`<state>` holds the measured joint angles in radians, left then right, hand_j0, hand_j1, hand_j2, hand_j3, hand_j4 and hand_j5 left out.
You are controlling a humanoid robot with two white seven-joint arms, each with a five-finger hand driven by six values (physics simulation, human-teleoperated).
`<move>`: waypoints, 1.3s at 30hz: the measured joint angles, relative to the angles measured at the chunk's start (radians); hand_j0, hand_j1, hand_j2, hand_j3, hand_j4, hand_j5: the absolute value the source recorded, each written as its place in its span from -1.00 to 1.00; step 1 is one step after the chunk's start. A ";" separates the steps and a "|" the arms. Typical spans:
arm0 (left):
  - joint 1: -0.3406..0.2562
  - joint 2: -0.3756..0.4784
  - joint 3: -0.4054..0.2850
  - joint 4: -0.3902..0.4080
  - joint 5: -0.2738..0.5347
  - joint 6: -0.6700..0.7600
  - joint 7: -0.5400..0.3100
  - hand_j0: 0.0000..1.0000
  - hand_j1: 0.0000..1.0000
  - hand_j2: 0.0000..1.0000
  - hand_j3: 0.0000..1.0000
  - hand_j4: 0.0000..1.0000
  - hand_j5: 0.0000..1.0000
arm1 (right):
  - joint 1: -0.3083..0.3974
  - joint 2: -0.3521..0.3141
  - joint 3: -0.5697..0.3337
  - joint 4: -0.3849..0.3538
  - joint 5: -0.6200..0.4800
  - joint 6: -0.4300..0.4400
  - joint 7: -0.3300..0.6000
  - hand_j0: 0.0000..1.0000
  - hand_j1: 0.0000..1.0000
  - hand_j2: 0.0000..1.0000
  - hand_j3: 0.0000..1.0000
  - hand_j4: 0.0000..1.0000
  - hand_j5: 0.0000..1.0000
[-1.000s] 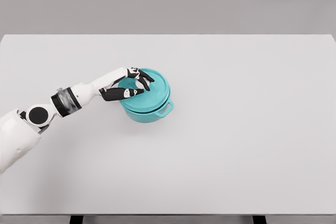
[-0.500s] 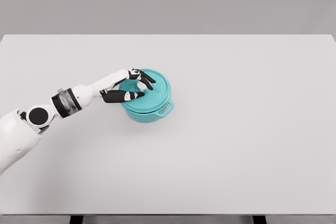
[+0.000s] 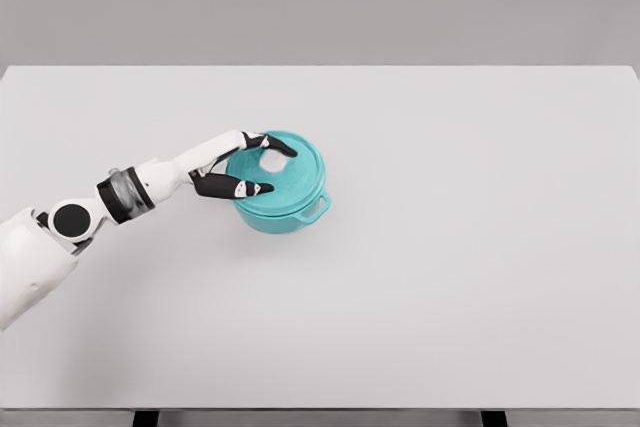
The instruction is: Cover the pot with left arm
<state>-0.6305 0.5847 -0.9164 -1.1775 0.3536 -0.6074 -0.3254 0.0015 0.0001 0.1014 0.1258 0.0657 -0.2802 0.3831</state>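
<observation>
Pot (image 3: 282, 209), teal w/ lid (image 3: 285, 175) seated on it, sat left of centre on the white surface (image 3: 480, 247). Left robot hand (image 3: 243, 165), fingers spread & holding nothing, hovered at lid's left edge, pot just to its right.

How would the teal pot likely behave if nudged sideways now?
The pot looks squat and wide, so it would probably slide rather than tip. Its lid appears seated, likely moving along. The left hand has opened, so nothing steadies it.
</observation>
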 measured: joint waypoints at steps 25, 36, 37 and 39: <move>-0.009 -0.007 0.020 0.004 -0.029 0.003 -0.008 1.00 1.00 1.00 1.00 1.00 1.00 | 0.000 0.000 0.000 0.000 0.000 0.000 0.000 1.00 1.00 1.00 1.00 1.00 1.00; -0.009 -0.010 0.036 0.005 -0.064 -0.004 -0.010 1.00 1.00 1.00 1.00 1.00 1.00 | 0.000 0.000 0.000 0.000 0.000 0.000 0.000 1.00 1.00 1.00 1.00 1.00 1.00; -0.011 -0.010 0.036 0.004 -0.065 -0.004 -0.010 1.00 1.00 1.00 1.00 1.00 1.00 | -0.002 0.000 0.000 0.000 0.000 0.000 0.000 1.00 1.00 1.00 1.00 1.00 1.00; -0.009 -0.010 0.036 0.003 -0.066 -0.004 -0.010 1.00 1.00 1.00 1.00 1.00 1.00 | 0.000 0.000 0.000 0.000 0.000 0.000 0.000 1.00 1.00 1.00 1.00 1.00 1.00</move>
<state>-0.6397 0.5749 -0.8800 -1.1747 0.2881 -0.6114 -0.3357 0.0015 0.0001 0.1014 0.1258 0.0656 -0.2802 0.3831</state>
